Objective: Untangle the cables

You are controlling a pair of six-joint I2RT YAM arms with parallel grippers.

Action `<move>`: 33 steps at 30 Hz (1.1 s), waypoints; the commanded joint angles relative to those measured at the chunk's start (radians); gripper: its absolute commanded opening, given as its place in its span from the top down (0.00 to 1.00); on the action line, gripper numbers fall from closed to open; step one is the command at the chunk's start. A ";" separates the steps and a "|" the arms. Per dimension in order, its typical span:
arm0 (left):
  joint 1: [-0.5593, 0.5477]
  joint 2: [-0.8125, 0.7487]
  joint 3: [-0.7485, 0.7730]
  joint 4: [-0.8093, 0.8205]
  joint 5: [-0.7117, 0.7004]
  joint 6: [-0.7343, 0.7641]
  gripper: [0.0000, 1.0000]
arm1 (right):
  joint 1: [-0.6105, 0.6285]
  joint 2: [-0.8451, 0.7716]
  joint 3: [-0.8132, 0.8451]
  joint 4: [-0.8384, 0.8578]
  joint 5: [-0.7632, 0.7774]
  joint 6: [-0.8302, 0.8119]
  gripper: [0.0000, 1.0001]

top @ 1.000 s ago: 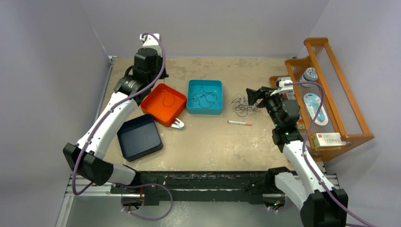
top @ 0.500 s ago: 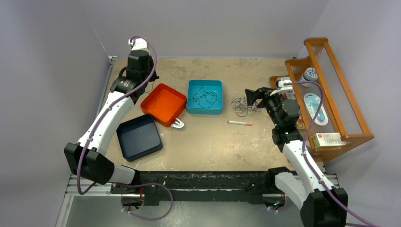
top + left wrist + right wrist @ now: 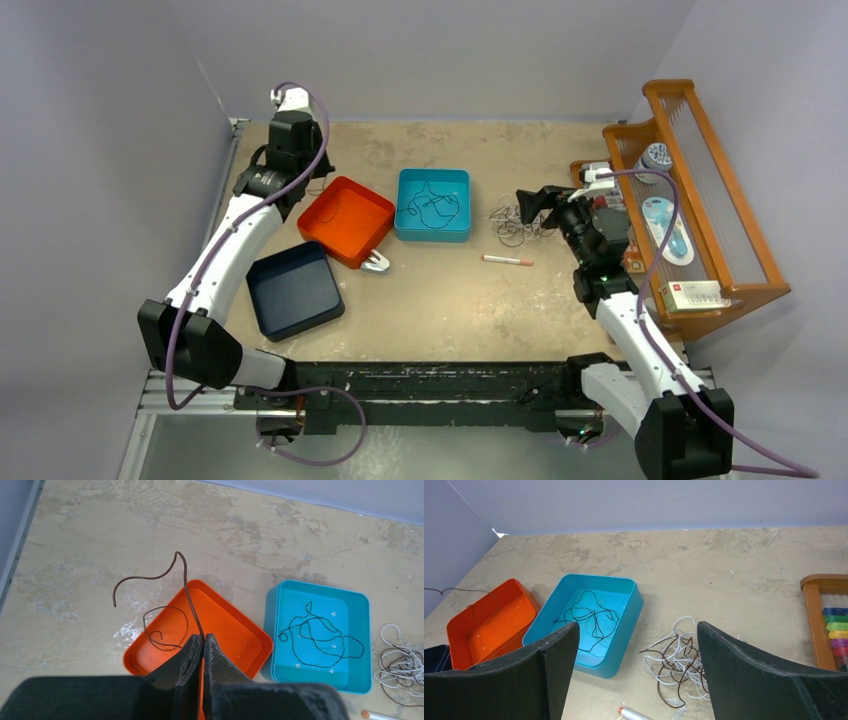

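My left gripper is shut on a dark brown cable and holds it above the orange tray. The cable rises from the fingertips and curls left; a brown loop lies in the tray. In the top view the left gripper is at the tray's far left corner. A black cable lies in the teal tray. A tangle of whitish and brown cables lies on the table right of the teal tray. My right gripper is open and empty, well above the table near the tangle.
A white-and-orange pen lies in front of the tangle. An empty navy tray sits at the near left. A small metal clip lies by the orange tray. A wooden rack with items stands at the right edge.
My left arm has moved slightly left and down, with the brown cable still held. The right arm has barely moved.
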 commanded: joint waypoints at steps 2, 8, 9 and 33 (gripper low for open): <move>0.008 0.006 0.005 0.069 0.081 -0.017 1.00 | -0.003 0.006 0.035 0.055 -0.003 -0.010 0.11; 0.009 0.049 -0.008 0.090 0.194 -0.050 1.00 | -0.003 0.012 0.031 0.056 -0.003 -0.010 0.11; 0.009 0.058 -0.012 0.092 0.211 -0.057 1.00 | -0.003 0.015 0.031 0.056 -0.003 -0.010 0.11; 0.006 0.228 -0.156 0.111 0.288 -0.183 0.97 | -0.003 0.075 0.040 0.059 -0.020 -0.001 0.11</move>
